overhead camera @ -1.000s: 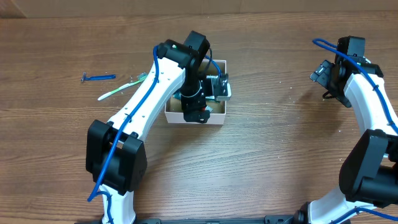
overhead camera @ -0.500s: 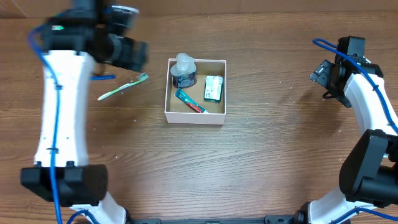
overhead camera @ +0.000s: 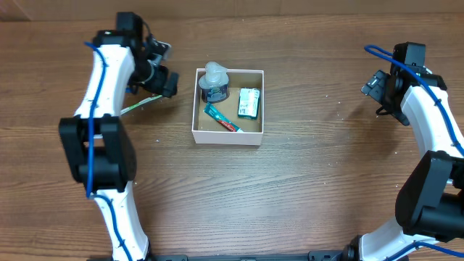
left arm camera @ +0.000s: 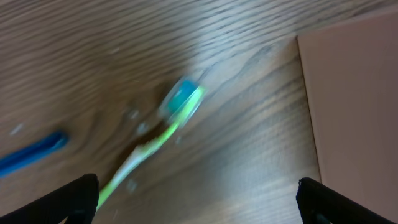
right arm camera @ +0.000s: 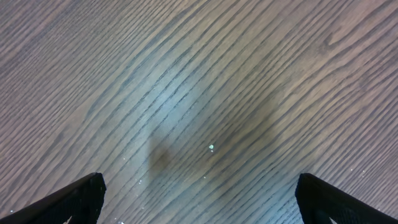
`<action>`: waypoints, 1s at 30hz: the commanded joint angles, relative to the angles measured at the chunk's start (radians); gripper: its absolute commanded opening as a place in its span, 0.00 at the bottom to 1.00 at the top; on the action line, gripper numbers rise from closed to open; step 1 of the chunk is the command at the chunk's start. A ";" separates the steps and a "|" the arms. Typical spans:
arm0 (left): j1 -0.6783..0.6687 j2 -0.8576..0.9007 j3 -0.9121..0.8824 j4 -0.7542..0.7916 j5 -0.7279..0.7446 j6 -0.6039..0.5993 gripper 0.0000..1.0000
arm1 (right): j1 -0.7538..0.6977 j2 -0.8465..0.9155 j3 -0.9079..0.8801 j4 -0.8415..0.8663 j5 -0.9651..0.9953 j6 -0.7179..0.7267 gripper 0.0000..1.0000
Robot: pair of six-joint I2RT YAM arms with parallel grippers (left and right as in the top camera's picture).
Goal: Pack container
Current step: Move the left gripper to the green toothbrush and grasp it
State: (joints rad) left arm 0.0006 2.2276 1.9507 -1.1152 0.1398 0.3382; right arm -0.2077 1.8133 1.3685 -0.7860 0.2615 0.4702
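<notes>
The counter (overhead camera: 290, 188) carries the container (overhead camera: 227, 138) at centre, with three toiletries inside. The left pincer (left arm camera: 200, 202) hangs open and empty just beside the container's left wall. The right pincer (right arm camera: 199, 199), also open and empty, stands well apart. The toothbrush (left arm camera: 152, 140) lies under the left pincer, off-centre toward one finger, long axis diagonal, head toward the container. Judgement: the left arm's pick.

Under me the toothbrush (left arm camera: 177, 106) smears blurry, a blue stick (left arm camera: 31, 154) runs off-frame left, the container (left arm camera: 354, 106) is cut off right.
</notes>
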 commanded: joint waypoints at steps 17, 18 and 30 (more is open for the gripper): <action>0.039 0.097 -0.007 -0.040 -0.038 0.217 1.00 | -0.001 0.001 0.014 0.003 0.004 -0.002 1.00; 0.043 0.098 -0.011 -0.038 -0.038 0.217 1.00 | -0.001 0.001 0.014 0.003 0.004 -0.002 1.00; 0.065 0.102 -0.210 0.130 -0.034 0.148 0.91 | -0.001 0.001 0.014 0.003 0.004 -0.002 1.00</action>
State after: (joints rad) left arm 0.0597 2.2990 1.8008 -1.0016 0.0875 0.5285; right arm -0.2077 1.8133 1.3685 -0.7856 0.2611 0.4702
